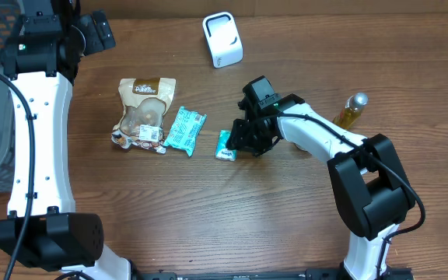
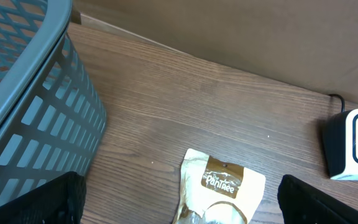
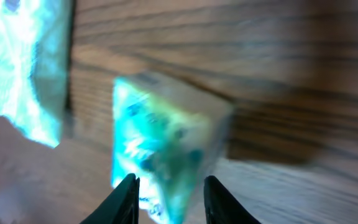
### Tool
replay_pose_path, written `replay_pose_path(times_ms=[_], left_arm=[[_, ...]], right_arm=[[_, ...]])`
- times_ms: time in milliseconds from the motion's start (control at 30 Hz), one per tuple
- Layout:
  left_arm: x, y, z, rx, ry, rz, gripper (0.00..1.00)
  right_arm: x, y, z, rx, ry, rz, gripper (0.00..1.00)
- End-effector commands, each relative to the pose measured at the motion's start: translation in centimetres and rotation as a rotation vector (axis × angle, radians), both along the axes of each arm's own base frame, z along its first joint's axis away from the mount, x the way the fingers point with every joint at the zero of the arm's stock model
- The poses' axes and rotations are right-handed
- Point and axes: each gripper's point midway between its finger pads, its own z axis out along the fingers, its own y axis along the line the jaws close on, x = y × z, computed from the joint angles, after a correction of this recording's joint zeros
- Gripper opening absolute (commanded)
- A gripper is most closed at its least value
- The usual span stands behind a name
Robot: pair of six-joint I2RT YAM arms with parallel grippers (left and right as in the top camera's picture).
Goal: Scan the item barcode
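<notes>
**Right gripper at the small teal packet, mid-table**

Your right gripper (image 1: 238, 141) is down at the middle of the table (image 1: 208, 218), right against the small teal packet (image 1: 225, 146). In the right wrist view its fingers (image 3: 128, 198) stand narrowly apart, one on each side of the packet's near end. That view is blurred, so you cannot tell whether they are pressing on the packet or only flanking it.

The packet sits on the wood, just right of the larger teal packet (image 1: 185, 130). The brown pouch (image 1: 143, 109) lies further left. The white scanner (image 1: 222, 39) stands at the far edge, well apart from the packet. A yellow bottle (image 1: 350, 111) lies to the right, beside your right arm.

Your left gripper (image 2: 179, 186) hangs at the far left with its jaws spread wide and nothing between them. It is above the wood between the grey basket (image 2: 23, 93) and the scanner, with the pouch's top edge below it.
</notes>
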Motion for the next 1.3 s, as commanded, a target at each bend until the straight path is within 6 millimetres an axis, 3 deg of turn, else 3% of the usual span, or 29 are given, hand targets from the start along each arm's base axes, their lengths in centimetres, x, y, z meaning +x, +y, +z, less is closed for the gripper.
replay_pose_path(times_ms=[0, 500, 733, 900, 967, 1000, 1100, 1267], left_arm=[[0.1, 0.4, 0.2, 0.000, -0.008, 0.023, 1.00], [0.1, 0.4, 0.2, 0.000, -0.008, 0.023, 1.00], [0.1, 0.4, 0.2, 0.000, -0.008, 0.023, 1.00], [0.1, 0.4, 0.2, 0.000, -0.008, 0.023, 1.00], [0.1, 0.4, 0.2, 0.000, -0.008, 0.023, 0.99], [0.1, 0.4, 0.2, 0.000, -0.008, 0.023, 1.00], [0.1, 0.4, 0.2, 0.000, -0.008, 0.023, 1.00], [0.1, 0.4, 0.2, 0.000, -0.008, 0.023, 1.00]], right_arm=[[0.3, -1.1, -1.3, -0.079, -0.006, -0.046, 0.30], [-0.4, 0.0, -1.9, -0.072, -0.024, -0.020, 0.28], [-0.5, -1.6, -3.8, -0.140, -0.032, -0.103, 0.13], [-0.8, -1.7, -3.9, -0.136, -0.011, -0.117, 0.15], [-1.1, -1.6, -3.9, -0.132, -0.001, -0.114, 0.04], [-1.1, -1.5, -3.8, -0.126, 0.002, -0.113, 0.04], [-1.0, -0.7, -2.4, -0.043, 0.019, -0.084, 0.03], [-0.2, 0.4, 4.0, 0.240, -0.040, 0.047, 0.04]])
